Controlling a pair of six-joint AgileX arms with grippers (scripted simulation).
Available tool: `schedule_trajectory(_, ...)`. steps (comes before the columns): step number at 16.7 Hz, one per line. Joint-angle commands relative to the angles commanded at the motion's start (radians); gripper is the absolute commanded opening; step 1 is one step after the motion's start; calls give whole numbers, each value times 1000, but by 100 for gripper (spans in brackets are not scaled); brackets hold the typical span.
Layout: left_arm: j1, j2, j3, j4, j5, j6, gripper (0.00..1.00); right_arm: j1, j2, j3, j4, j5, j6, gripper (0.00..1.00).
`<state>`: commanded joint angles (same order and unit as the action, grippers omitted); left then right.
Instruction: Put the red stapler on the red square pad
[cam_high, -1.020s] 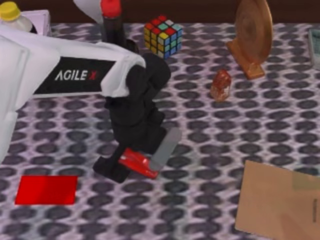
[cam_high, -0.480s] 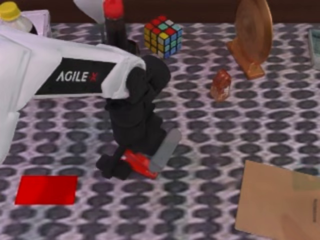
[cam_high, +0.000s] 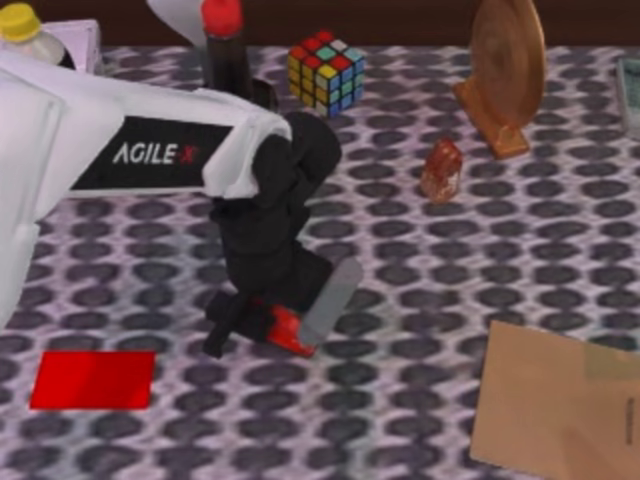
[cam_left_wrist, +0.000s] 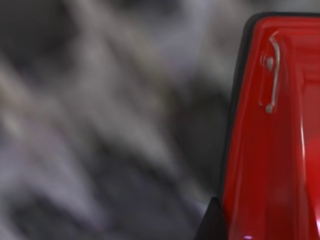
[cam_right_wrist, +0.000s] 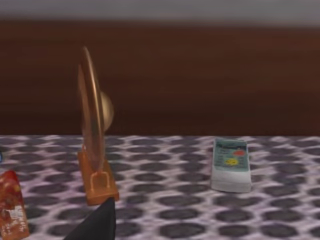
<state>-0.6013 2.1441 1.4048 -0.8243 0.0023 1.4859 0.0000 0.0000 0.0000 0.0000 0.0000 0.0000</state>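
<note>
The small glossy red wedge-shaped stapler (cam_high: 287, 327) is clamped between the left gripper's (cam_high: 262, 322) black fingers, low over the purple-grey spotted tabletop (cam_high: 420, 290). The flat bright red square pad (cam_high: 93, 379) is seen apart, nearer the table's left. A dark brown wall (cam_right_wrist: 200, 75) is seen behind the table.

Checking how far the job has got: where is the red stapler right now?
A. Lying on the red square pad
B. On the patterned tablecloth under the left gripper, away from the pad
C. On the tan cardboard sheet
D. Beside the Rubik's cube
B: the top view shows the red stapler on the patterned cloth at the left gripper, with the red square pad bare, off toward the table's left.
</note>
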Motion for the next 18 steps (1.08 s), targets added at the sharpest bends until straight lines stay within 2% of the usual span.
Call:
schedule_trajectory(11, 1, -7, 13, -17, 0, 2, 0, 0, 0, 0, 0, 0, 0, 100)
schedule_trajectory(18, 13, -96, 182, -290, -1, 2, 0, 0, 0, 0, 0, 0, 0, 100)
